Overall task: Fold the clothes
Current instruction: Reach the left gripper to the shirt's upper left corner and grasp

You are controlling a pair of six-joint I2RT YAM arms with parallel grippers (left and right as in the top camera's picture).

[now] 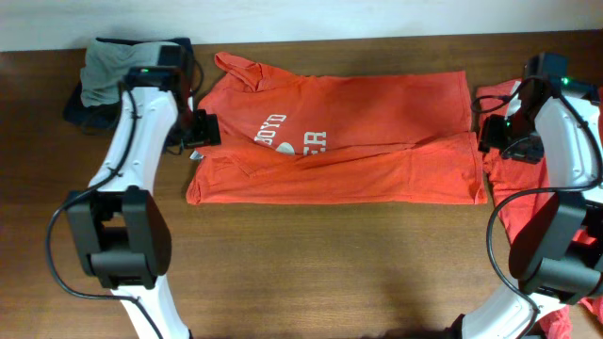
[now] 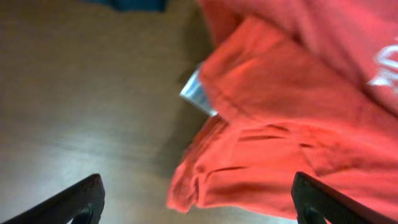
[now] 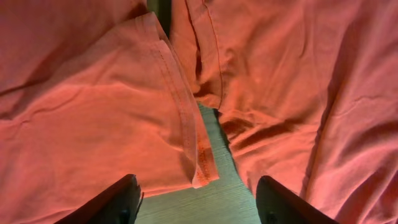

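An orange-red T-shirt [image 1: 349,141] lies flat across the middle of the table, its lower part folded up and white chest lettering [image 1: 287,132] showing. My left gripper [image 1: 207,129] hovers at the shirt's left edge. In the left wrist view the left gripper [image 2: 199,208] stands wide open, with a bunched corner of the shirt [image 2: 261,155] lying loose between the fingers [image 2: 81,202]. My right gripper [image 1: 488,132] is at the shirt's right edge. The right wrist view shows the right gripper [image 3: 196,205] open above bare wood, with the stitched hem corner [image 3: 199,165] just ahead of it.
More orange-red clothes [image 1: 532,193] lie at the right edge under the right arm, also seen as orange cloth [image 3: 298,93] beside the hem. A dark and grey heap of fabric [image 1: 108,75] sits at the back left. A white label [image 2: 198,93] pokes out of the shirt.
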